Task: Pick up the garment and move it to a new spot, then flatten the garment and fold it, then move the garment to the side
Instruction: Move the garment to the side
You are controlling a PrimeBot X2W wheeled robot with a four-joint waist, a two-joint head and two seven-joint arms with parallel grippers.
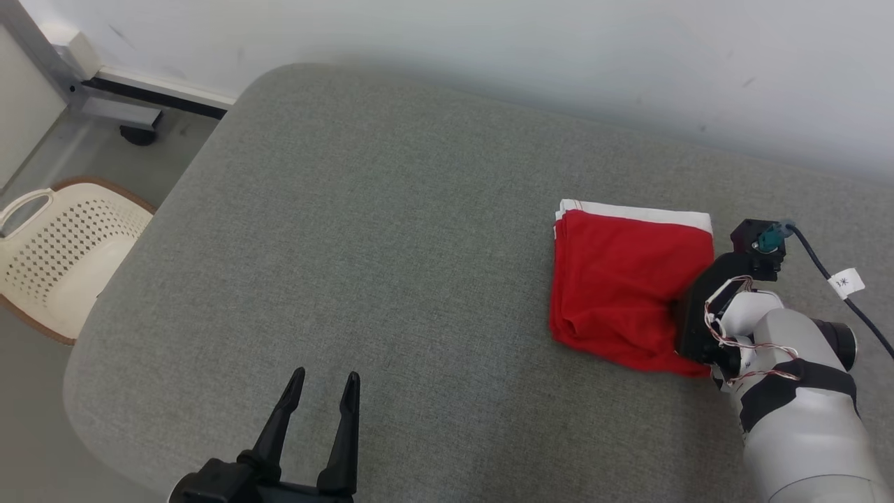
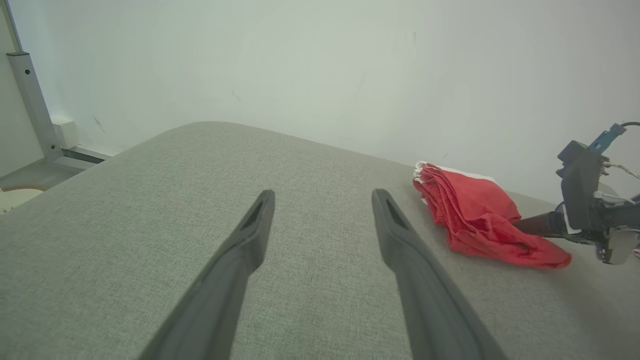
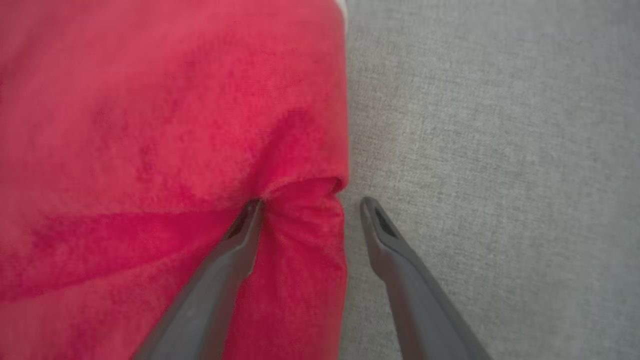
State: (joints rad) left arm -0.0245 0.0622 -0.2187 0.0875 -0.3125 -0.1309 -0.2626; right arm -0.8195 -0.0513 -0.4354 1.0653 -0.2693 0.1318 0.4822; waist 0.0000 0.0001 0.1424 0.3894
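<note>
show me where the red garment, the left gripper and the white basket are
red garment (image 1: 621, 286), head view, middle of its red top layer
left gripper (image 1: 325, 375), head view, midway between its fingertips
white basket (image 1: 66, 244), head view, its perforated wall

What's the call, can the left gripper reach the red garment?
Probably yes: bare grey surface lies between the open left gripper and the garment. The right gripper straddles its right edge, possibly crowding that side.
</note>
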